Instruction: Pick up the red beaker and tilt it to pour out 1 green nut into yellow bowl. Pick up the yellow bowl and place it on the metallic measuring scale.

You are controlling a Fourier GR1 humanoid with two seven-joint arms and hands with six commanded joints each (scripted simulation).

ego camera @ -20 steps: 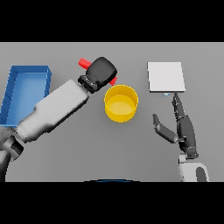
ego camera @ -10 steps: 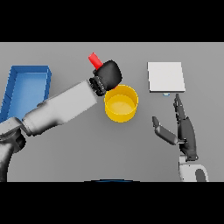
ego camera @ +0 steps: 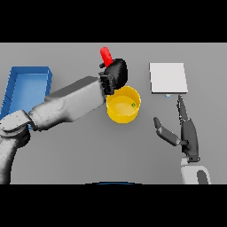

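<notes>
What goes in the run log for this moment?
pour | left hand holds red beaker above yellow bowl | green nut in bowl | right hand idle, open

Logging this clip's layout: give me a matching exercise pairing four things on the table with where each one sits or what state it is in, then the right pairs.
Things:
1. red beaker
2. green nut
3. metallic measuring scale
4. blue tray

Places or states:
A. at the table's left side
B. held in the left hand, above the bowl's far rim
C. lying inside the yellow bowl
D. bare, beyond the open right hand

Pairs: 1-B, 2-C, 3-D, 4-A
</notes>
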